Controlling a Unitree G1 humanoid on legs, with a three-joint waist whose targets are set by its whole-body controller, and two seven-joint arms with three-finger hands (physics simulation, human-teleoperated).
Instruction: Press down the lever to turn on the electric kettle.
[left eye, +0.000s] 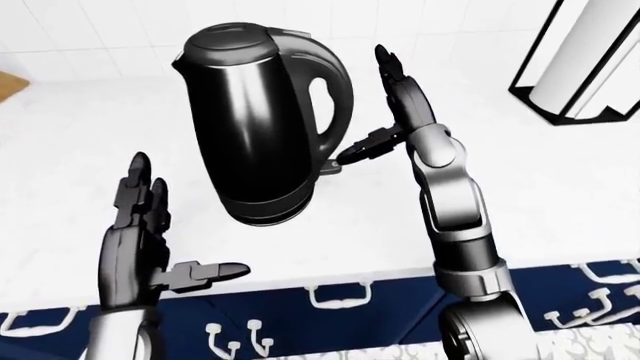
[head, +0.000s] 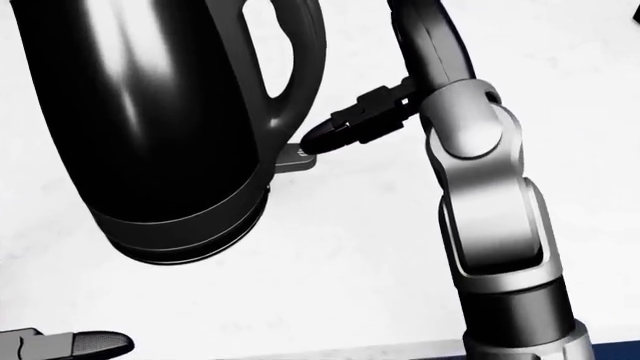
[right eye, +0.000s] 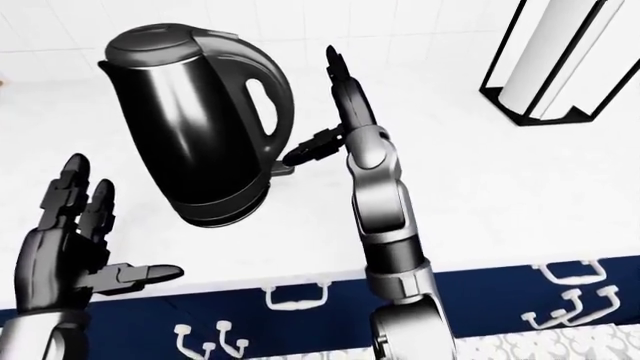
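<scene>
The black electric kettle stands on the white counter, handle to the right in the left-eye view. Its small grey lever with a power symbol sticks out at the foot of the handle. My right hand is open beside the handle, fingers pointing up. Its thumb tip is just above the lever's outer end. My left hand is open, low at the left, apart from the kettle and holding nothing.
A black-framed paper towel holder stands on the counter at the top right. Below the counter's near edge run dark blue drawer fronts with white handles. A white tiled wall lies behind the kettle.
</scene>
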